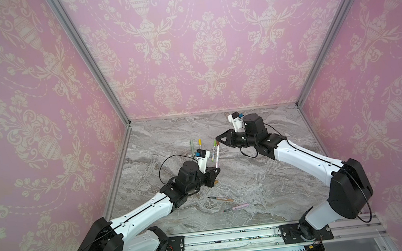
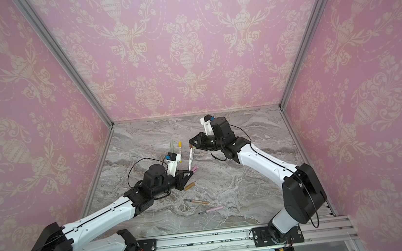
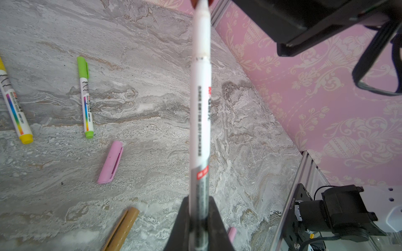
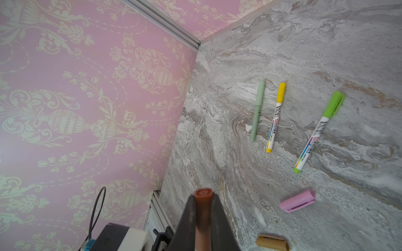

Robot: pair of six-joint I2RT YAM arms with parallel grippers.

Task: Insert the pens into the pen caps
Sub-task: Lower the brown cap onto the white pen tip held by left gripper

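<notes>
Noted left tool [image 3: 199,217] clamped on white printed plastic marker pen [image 3: 200,113], raised above tabletop [image 1: 251,176], left of centre. Noted right tool [image 4: 203,208] clamped on stubby dark-brown plastic cap [image 4: 203,194] at its tip. Judged risk: misalignment skewing pen.

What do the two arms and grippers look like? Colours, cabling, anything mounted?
Left arm and right arm match: white link shells, black joint housings. Left gripper and right gripper are black and wedge-shaped. A black cable loops at each wrist, near a white camera bracket with a blue connector.
</notes>
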